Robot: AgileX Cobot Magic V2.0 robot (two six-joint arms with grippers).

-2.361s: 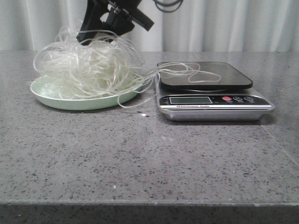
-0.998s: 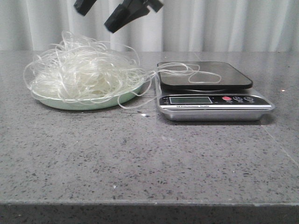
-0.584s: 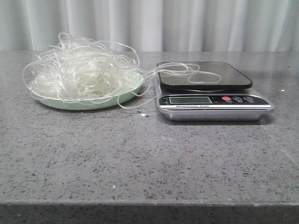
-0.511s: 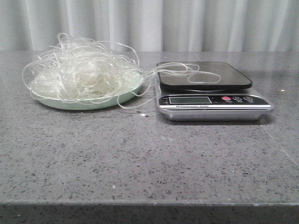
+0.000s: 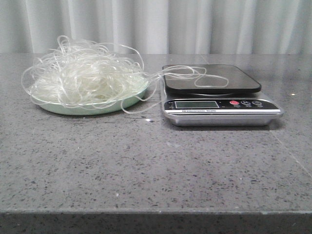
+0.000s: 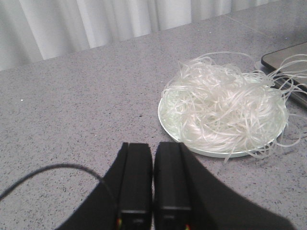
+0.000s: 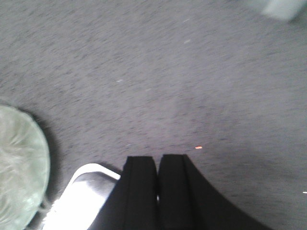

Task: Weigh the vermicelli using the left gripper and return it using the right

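The vermicelli [image 5: 85, 78], a wide heap of thin whitish strands, lies on the pale green plate [image 5: 122, 103] at the left. A few loose strands [image 5: 195, 75] trail onto the black platform of the scale [image 5: 219, 95]. Neither gripper shows in the front view. In the left wrist view my left gripper [image 6: 153, 146] is shut and empty, above the table beside the plate [image 6: 168, 124] and the vermicelli [image 6: 225, 100]. In the right wrist view my right gripper [image 7: 158, 158] is shut and empty, high above the scale's corner [image 7: 81, 191] and the plate [image 7: 19, 167].
The grey speckled table [image 5: 146, 165] runs to a front edge near the bottom of the front view. A pale curtain [image 5: 195, 24] hangs behind. A thin black cable [image 6: 48, 175] loops beside the left fingers.
My right gripper let go of the vermicelli on the plate, rose and left the front view. The heap settled and spread a little wider.
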